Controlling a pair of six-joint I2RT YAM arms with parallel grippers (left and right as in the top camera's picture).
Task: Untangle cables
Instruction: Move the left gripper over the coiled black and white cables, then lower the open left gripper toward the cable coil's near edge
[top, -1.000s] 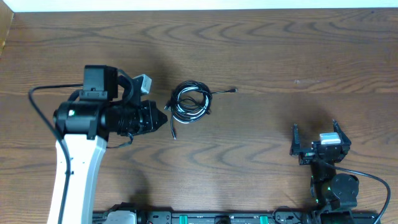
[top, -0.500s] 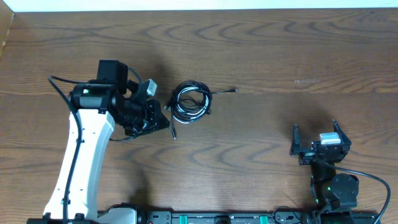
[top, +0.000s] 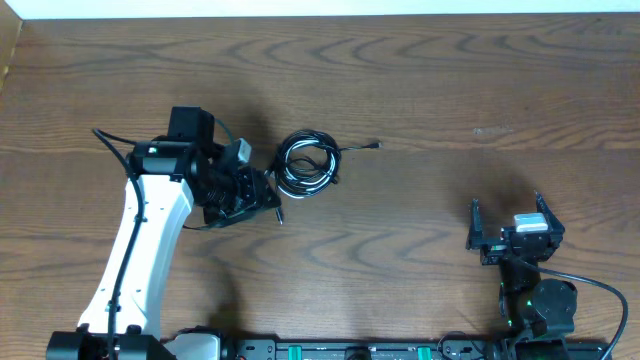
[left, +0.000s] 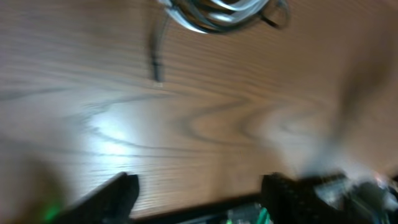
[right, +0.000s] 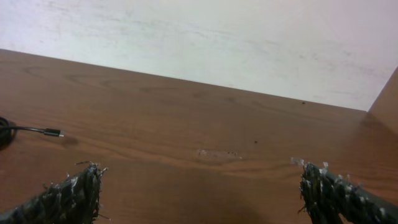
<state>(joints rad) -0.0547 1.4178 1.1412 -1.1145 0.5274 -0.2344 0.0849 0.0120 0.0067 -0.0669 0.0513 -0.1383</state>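
The cables (top: 307, 163) lie as one small coil of black and white cords at the table's middle. One thin black end runs right to a small plug (top: 375, 146). A short tail (top: 279, 213) hangs down from the coil's left side. My left gripper (top: 270, 194) sits just left of and below the coil, close to that tail. In the blurred left wrist view the coil (left: 214, 12) and the tail (left: 157, 62) lie ahead of the open left gripper (left: 199, 190), with bare wood between its fingers. My right gripper (top: 507, 208) stands open far to the right, holding nothing.
The table's far edge meets a pale wall (right: 205, 37). Thick black wires (top: 70, 175) run from the left arm, and another runs from the right arm base (top: 600, 290). A rail of equipment (top: 330, 350) lines the front edge.
The left arm has swung in toward the coil and turned. Its jaws, shut before, now stand apart. The cables and the right arm have not moved.
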